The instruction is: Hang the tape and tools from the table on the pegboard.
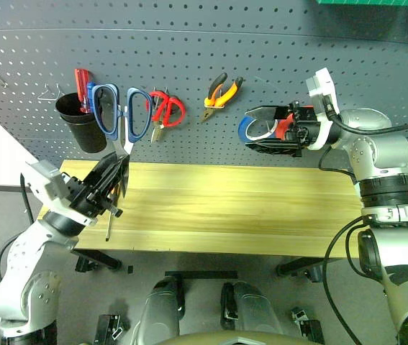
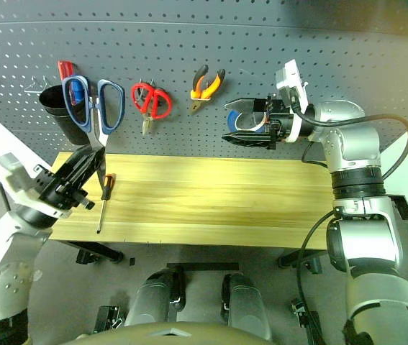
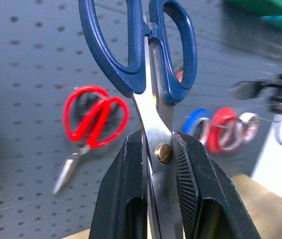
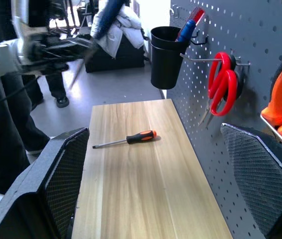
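Blue-handled scissors (image 1: pixel 123 115), one pair, in left claw (image 3: pixel 158 149).

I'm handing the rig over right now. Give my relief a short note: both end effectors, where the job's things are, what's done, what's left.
Left end effector: shut on the blue-handled scissors, gripped by the blades, handles up at the pegboard.
Right end effector: open, holding nothing, by the tape rolls.
Done: pliers and tape rolls hang on the pegboard.
Left: hook the scissors, then hang the screwdriver lying on the table.
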Robot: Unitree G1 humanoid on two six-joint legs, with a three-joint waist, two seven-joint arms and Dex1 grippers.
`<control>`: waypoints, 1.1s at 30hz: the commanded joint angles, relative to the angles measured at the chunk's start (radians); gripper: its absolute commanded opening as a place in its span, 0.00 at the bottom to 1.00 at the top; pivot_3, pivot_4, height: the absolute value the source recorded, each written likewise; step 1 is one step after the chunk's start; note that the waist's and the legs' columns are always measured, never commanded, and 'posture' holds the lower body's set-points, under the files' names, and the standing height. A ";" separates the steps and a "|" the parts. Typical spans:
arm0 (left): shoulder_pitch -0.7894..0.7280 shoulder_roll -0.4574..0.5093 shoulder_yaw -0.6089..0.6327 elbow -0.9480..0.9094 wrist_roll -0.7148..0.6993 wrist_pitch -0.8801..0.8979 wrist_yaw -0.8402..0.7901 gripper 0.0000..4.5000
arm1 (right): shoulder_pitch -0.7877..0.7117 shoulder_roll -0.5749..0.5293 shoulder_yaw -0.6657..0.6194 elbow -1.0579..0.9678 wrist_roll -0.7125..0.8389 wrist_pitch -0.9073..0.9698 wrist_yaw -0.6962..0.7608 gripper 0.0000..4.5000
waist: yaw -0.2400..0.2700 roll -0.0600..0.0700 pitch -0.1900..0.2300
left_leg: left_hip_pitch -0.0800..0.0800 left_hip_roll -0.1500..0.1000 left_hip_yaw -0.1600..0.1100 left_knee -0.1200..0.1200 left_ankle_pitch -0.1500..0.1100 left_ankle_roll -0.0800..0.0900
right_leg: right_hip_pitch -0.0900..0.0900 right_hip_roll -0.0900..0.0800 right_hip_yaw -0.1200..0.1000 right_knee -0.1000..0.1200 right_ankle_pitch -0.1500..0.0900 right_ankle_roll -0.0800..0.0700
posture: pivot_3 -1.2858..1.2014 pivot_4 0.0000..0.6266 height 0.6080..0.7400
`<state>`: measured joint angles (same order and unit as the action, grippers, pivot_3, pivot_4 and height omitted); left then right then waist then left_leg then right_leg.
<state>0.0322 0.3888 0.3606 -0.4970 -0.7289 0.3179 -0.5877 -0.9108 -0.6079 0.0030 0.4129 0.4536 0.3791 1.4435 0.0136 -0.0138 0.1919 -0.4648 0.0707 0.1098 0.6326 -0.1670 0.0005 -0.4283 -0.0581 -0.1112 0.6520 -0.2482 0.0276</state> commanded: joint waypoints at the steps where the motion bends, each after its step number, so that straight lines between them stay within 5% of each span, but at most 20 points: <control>1: -0.044 0.007 -0.031 0.020 0.022 -0.015 0.008 0.15 | -0.006 -0.013 -0.028 -0.031 0.012 -0.007 -0.004 1.00 | -0.001 0.000 0.000 | 0.000 0.000 0.000 0.000 0.000 0.000 | 0.000 0.000 0.000 0.000 0.000 0.000 | 0.54 0.15 0.92; 14: -0.221 0.091 -0.098 0.316 0.100 -0.046 -0.151 0.15 | 0.004 -0.017 -0.036 -0.040 0.012 -0.003 -0.036 1.00 | -0.001 0.000 0.000 | 0.001 0.000 0.001 0.000 0.000 0.000 | 0.000 0.000 0.000 0.001 0.000 0.000 | 0.52 0.17 0.92; 33: -0.425 0.065 -0.162 0.637 0.188 -0.142 -0.298 0.15 | 0.056 -0.035 -0.047 -0.148 0.041 0.067 -0.063 1.00 | -0.007 0.000 0.000 | 0.001 0.000 0.001 0.000 0.000 0.001 | 0.000 -0.001 0.001 0.003 0.000 0.000 | 0.51 0.20 0.92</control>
<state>-0.3671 0.4540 0.1980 0.1386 -0.5518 0.2058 -0.8835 -0.8495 -0.6217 -0.0144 0.3072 0.4772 0.4462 1.3835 0.0063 -0.0133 0.1917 -0.4634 0.0704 0.1107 0.6330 -0.1667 0.0013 -0.4285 -0.0594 -0.1106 0.6554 -0.2482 0.0276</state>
